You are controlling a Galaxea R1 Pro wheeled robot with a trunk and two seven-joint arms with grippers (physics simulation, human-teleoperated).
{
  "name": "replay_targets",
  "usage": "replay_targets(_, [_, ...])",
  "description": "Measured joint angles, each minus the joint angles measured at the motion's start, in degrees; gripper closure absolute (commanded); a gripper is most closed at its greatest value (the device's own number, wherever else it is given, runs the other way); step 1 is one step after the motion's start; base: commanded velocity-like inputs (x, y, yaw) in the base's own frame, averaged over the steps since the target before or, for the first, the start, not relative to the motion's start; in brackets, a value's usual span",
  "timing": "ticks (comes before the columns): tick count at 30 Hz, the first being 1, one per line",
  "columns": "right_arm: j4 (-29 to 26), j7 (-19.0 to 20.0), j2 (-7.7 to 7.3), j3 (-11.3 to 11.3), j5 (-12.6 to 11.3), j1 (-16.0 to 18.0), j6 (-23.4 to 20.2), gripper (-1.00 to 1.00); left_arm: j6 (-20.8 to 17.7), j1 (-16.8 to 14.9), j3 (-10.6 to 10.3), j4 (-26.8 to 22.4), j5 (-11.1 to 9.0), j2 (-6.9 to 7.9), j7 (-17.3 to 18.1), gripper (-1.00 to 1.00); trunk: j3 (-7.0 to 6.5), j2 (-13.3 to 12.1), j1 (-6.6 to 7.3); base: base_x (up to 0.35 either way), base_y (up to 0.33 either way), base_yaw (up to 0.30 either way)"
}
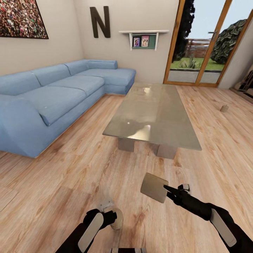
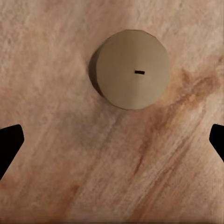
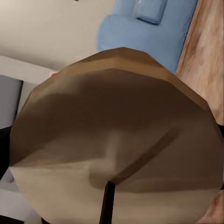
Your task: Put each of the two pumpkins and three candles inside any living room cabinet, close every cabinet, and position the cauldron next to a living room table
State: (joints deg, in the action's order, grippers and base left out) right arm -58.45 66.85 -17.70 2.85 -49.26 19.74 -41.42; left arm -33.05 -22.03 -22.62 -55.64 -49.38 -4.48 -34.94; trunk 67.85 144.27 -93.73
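Light plank floor runs between the blue sofa and a low grey table, with open floor ahead. The right gripper clenches one candle. The left gripper hangs spread over a second candle; a third stands far right.

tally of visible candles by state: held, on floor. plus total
Held, cream-beige cylinder candle in the right end effector: 1
On wood plank floor: 2, one under the left end effector, one far by the glass doors
Total: 3
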Motion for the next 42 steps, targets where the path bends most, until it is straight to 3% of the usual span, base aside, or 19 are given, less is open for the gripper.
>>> replay_targets(15, [0.0, -0.4, -0.04, 0.0, 0.0, 0.0, 0.0, 1.00, 0.0, 0.0, -0.5, 0.1, 0.0, -0.02, 0.0, -1.00, 3.33, 0.2, -0.39, 0.000, 0.000, 0.000])
replay_targets(24, [0.1, -0.4, 0.00, 0.0, -0.1, 0.0, 0.0, 1.00, 0.1, 0.0, -4.4, 0.1, 0.0, -0.51, 0.0, -1.00, 5.32, 0.3, -0.62, 0.000, 0.000, 0.000])
replay_targets(32, [0.2, -0.4, -0.01, 0.0, -0.1, 0.0, 0.0, 1.00, 0.1, 0.0, -5.6, 0.1, 0.0, -0.63, 0.0, -1.00, 7.09, 0.4, -0.82, 0.000, 0.000, 0.000])
replay_targets(42, [0.3, -1.5, 0.01, 0.0, -0.2, 0.0, 0.0, 1.00, 0.1, 0.0, -6.0, 0.0, 0.0, -0.70, 0.0, -1.00, 7.10, 0.4, -0.80, 0.054, 0.000, 0.000])
